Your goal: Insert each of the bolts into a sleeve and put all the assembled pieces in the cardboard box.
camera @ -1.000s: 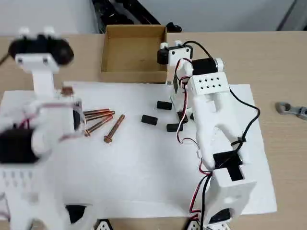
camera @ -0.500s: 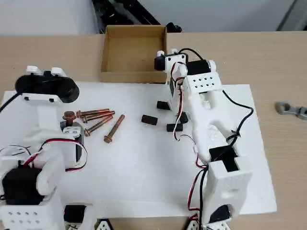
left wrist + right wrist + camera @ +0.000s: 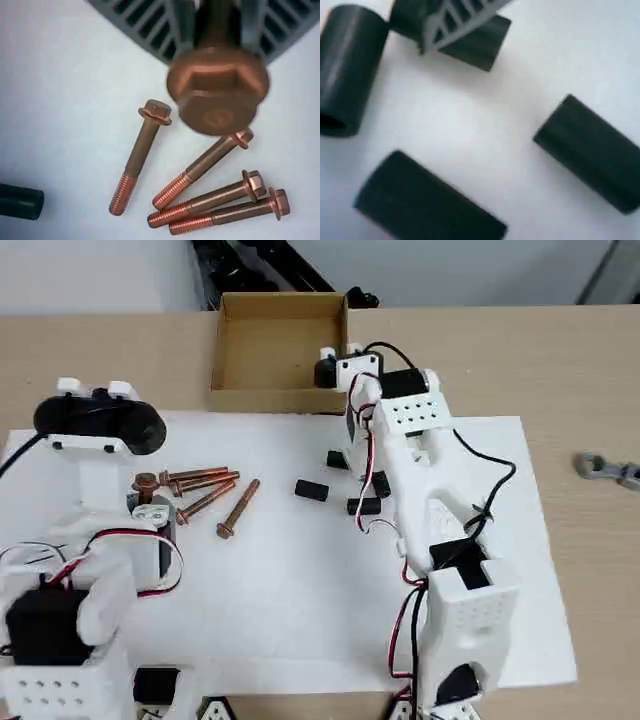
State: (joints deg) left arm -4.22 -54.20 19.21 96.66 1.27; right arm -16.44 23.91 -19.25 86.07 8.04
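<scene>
**Q:** Step in hand?

**A:** Bolt into sleeve, judged not yet begun. Left gripper [image 3: 220, 20] clamped round the shank of a copper flange bolt [image 3: 217, 90], hex head toward the wrist camera, at 9 o'clock over the white sheet [image 3: 300, 590]. Four loose bolts [image 3: 200, 480] flat on the sheet just beside, toward 3 o'clock.

**Q:** Sleeves, and the other arm?

**A:** Black sleeves [image 3: 311, 490] scattered near 1 o'clock of the sheet's centre. Right gripper [image 3: 352, 445] low among them; wide or narrow, cannot tell. Cardboard box [image 3: 278, 398] at 12 o'clock, nothing assembled seen inside.

**Q:** How to do it well?

**A:** Pin one sleeve firmly, bore turned toward 9 o'clock. Line shank with bore before pushing. Leave the threaded end projecting from the grip. Advance slowly, to avoid nudging neighbouring sleeves or jamming at the rim.
</scene>
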